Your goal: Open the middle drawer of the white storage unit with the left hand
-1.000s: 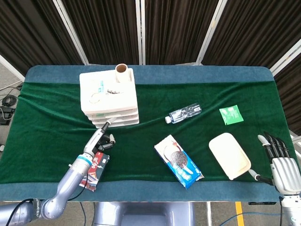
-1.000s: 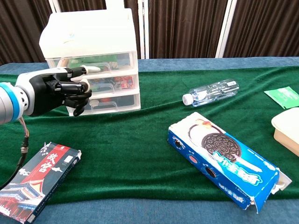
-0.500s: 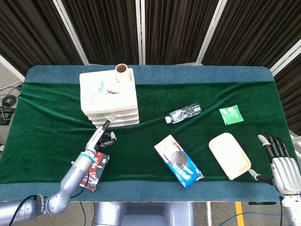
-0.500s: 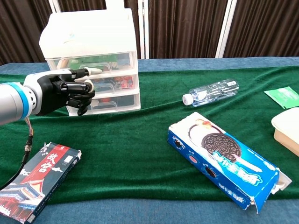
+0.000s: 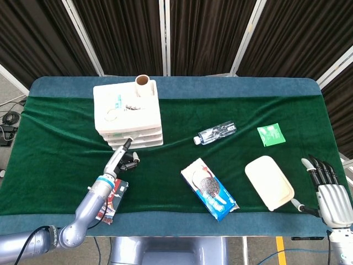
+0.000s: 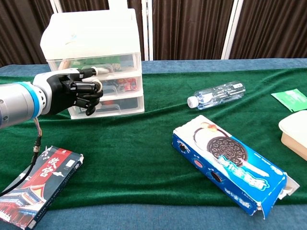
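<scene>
Over the last second our left hand has advanced toward the white storage unit, and its curled fingers now sit in front of the drawer fronts instead of short of them. We note the fingers bent inward, one fingertip extended toward the front of the middle drawer; we cannot tell whether it touches the drawer lip, and nothing is gripped yet. In the head view the left hand lies just at the foot of the unit, which stands at the far left of the green cloth.

Step in hand: the reach, near its end. The drawer looks fully closed. Next move, as we judge it: hook a fingertip under the middle drawer's pull edge, not the top or bottom one, then draw straight back toward us. The unit looks light and may slide along.

Our right hand rests at the table's near right corner, fingers extended, holding nothing.
</scene>
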You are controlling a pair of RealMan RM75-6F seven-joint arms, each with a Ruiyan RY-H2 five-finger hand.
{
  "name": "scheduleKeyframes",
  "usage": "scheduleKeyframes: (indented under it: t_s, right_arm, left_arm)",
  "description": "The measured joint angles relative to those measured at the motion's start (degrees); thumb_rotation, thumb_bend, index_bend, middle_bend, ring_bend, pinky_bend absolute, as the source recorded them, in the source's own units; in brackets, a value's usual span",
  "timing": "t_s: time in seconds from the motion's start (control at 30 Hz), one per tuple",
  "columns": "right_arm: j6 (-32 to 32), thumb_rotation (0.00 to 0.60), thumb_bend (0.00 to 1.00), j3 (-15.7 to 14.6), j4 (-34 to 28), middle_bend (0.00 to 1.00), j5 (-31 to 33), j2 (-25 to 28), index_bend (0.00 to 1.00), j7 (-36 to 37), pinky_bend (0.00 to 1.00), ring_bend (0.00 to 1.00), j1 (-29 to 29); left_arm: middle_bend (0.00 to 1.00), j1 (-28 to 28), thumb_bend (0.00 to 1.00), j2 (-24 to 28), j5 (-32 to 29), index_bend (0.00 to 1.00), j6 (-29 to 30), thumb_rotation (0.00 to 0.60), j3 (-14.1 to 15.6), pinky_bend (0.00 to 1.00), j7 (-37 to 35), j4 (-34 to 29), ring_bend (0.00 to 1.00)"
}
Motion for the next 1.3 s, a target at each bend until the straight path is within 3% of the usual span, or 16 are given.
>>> scheduleKeyframes:
  t_s: [1.3]
  right_arm:
    - [-0.2, 0.600, 0.02, -0.1, 0.0, 0.00, 0.1, -0.1, 0.04, -0.4, 0.00, 0.00, 0.1]
  left_arm:
    - [0.90, -1.8, 0.88, 1.7, -2.4, 0.06, -3.6, 0.600, 0.0, 0.72, 1.9, -0.5, 0.75]
